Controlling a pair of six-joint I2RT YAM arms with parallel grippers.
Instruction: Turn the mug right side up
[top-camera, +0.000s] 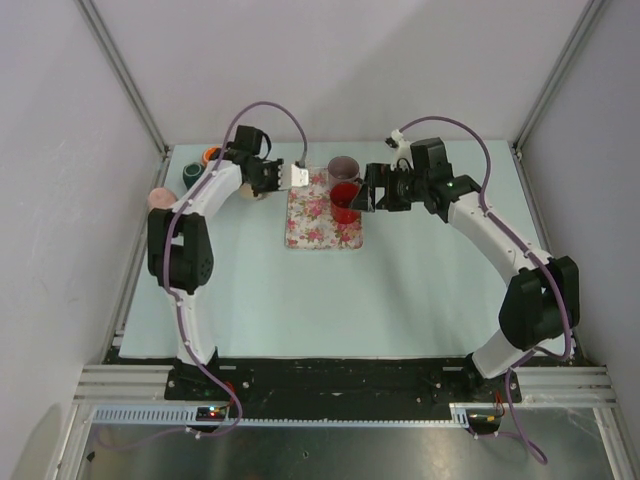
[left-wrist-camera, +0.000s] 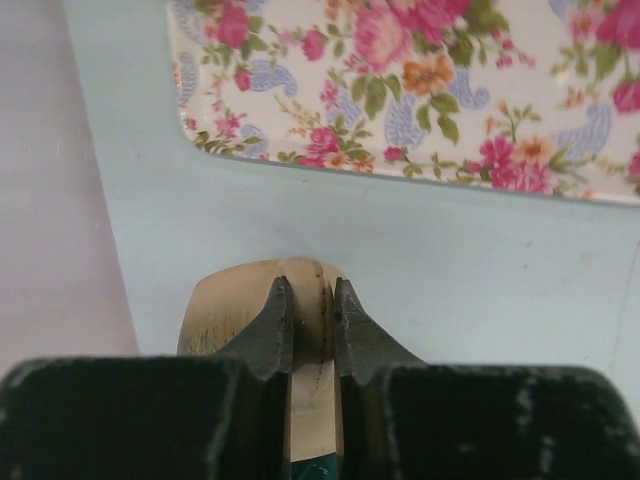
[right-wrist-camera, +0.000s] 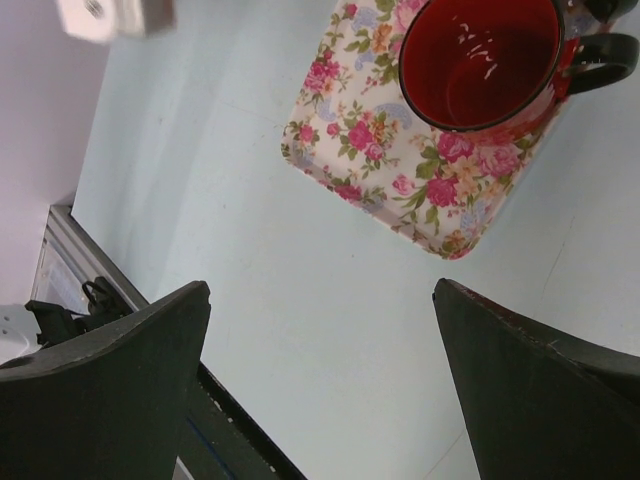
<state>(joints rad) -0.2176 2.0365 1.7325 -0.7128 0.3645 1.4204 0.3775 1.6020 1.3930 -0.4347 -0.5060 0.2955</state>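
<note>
your right gripper (right-wrist-camera: 322, 295) stands spread wide with nothing between its fingers, hovering just beside the red mug (right-wrist-camera: 478, 70). the mug sits mouth up at the right edge of the floral tray (right-wrist-camera: 345, 150), so it needs no turning, and the wide jaws leave room to clear its rim. your left gripper (left-wrist-camera: 310, 300) is pinched nearly closed on a tan rounded object (left-wrist-camera: 225, 310) just off the tray, well apart from the mug, likely to turn it right side up.

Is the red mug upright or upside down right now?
Upright: the red mug stands on the tray with its open mouth facing up and its inside visible.
</note>
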